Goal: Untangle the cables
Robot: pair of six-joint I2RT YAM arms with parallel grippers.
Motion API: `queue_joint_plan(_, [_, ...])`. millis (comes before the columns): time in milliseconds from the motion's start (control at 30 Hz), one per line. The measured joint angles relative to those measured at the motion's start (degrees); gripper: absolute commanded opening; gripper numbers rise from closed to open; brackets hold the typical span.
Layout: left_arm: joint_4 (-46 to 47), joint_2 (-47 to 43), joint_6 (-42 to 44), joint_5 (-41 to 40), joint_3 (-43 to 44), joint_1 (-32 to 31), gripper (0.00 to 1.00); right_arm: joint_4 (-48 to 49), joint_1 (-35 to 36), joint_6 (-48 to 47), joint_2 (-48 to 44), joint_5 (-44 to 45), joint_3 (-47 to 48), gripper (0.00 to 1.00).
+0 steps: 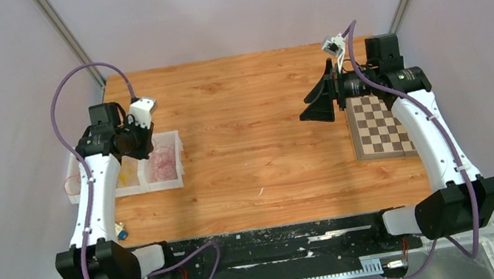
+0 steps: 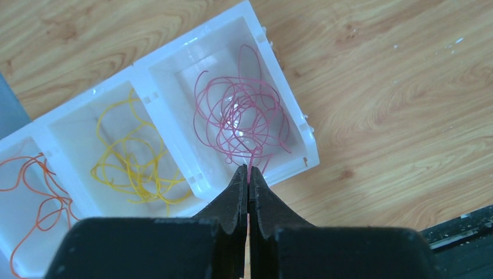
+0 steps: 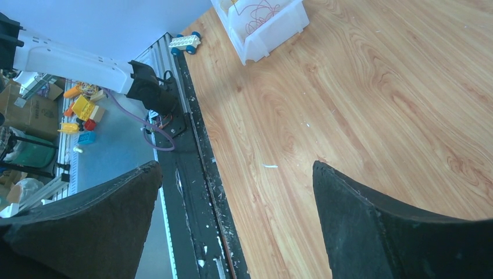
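A white three-compartment tray (image 2: 290, 110) lies at the table's left. In the left wrist view its compartments hold a curly pink cable (image 2: 241, 116), a yellow cable (image 2: 131, 157) and an orange cable (image 2: 35, 192), one in each. My left gripper (image 2: 249, 171) is above the tray's near rim, shut on an end of the pink cable; the rest of that cable lies in its compartment. In the top view the left gripper (image 1: 142, 142) hovers over the tray (image 1: 179, 167). My right gripper (image 1: 322, 101) is wide open and empty over the table's right middle; it also shows in the right wrist view (image 3: 235, 168).
A chessboard (image 1: 375, 128) lies under the right arm at the table's right. A small toy car (image 1: 121, 231) sits near the left arm's base; it also shows in the right wrist view (image 3: 185, 42). The black front rail (image 1: 267, 237) runs along the table's near edge.
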Motion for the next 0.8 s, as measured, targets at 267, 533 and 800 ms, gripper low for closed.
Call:
queue_joint_plan(267, [3.78,3.21,1.95,-2.60,-4.26,0.04,0.00,0.15,0.00,0.04,0.00,-0.04,-0.46,1.00])
queue_joint_plan(533, [11.13,11.52,1.38,-2.75,-4.44,0.04,0.00,0.42,0.00,0.48,0.48,0.13,-0.63,1.00])
queue_joint_plan(800, [17.40,19.80,-0.17,-3.85,-6.43,-0.17,0.00,0.44,0.00,0.57,0.96,0.50,-0.70,1.00])
